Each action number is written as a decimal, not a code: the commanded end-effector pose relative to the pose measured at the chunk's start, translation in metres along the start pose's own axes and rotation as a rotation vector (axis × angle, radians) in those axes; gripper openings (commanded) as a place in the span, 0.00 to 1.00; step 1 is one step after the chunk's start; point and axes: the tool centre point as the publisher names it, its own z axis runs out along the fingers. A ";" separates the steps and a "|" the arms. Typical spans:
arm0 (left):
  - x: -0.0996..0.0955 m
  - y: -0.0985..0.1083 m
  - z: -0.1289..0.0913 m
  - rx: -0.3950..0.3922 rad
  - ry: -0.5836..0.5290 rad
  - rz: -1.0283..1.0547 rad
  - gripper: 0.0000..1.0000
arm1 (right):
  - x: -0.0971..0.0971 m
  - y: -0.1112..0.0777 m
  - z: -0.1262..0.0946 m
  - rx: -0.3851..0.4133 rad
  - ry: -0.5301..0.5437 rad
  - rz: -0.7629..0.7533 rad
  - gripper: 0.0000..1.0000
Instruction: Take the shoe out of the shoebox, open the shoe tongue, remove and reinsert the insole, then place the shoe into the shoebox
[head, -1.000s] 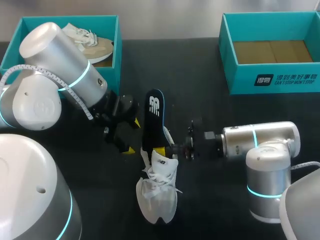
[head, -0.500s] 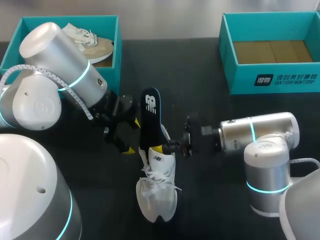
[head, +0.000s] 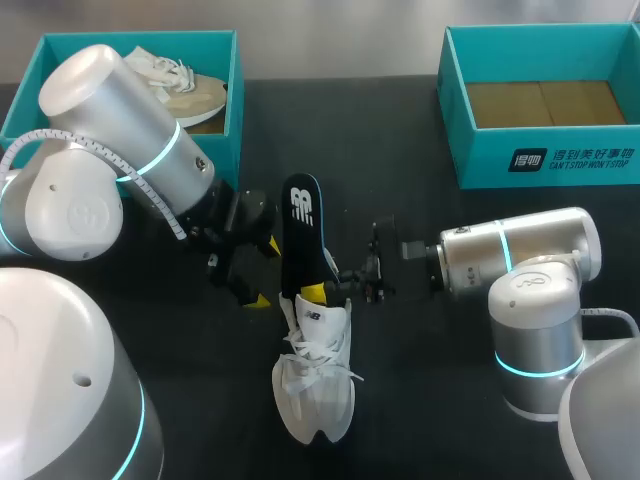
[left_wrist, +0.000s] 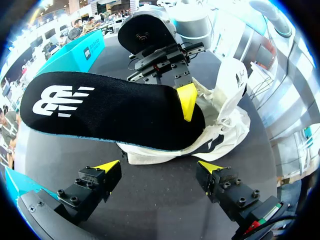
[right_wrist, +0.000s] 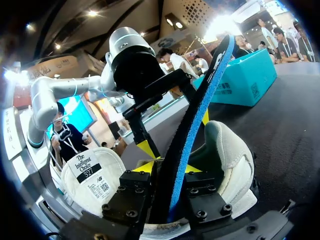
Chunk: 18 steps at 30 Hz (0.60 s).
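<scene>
Progress, as you can judge it from here: the white sneaker (head: 318, 385) is out of its box and lies on the black table (head: 420, 400) near the middle of the near edge, toe toward that edge. Its tongue (right_wrist: 92, 175) is folded forward and open. Those two steps look done.

You are in the insole step. The black insole (head: 300, 240) stands half out of the shoe's mouth, one end down inside and the other raised toward the far edge. Coming out or going back in: one moment cannot say. Boxing the shoe is left.

Your right gripper (head: 325, 290) is clamped on the insole, a yellow tip on each face, just above the collar. Your left gripper (head: 258, 272) is spread wide beside the heel, holding nothing.

Containers: the far-right shoebox (head: 560, 160), teal, shows only its cardboard floor. The far-left shoebox (head: 234, 100), teal, holds a second pale sneaker (head: 185, 90), partly hidden behind your left arm
</scene>
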 end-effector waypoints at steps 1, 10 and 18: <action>0.000 0.001 0.001 0.001 0.000 0.001 1.00 | -0.001 0.005 0.000 0.020 -0.007 0.002 0.31; 0.000 0.001 0.001 0.001 0.000 0.001 1.00 | -0.003 0.015 0.001 0.043 -0.009 -0.012 0.31; 0.000 0.001 0.001 0.001 0.000 0.001 1.00 | -0.005 0.026 0.001 0.067 -0.009 -0.028 0.31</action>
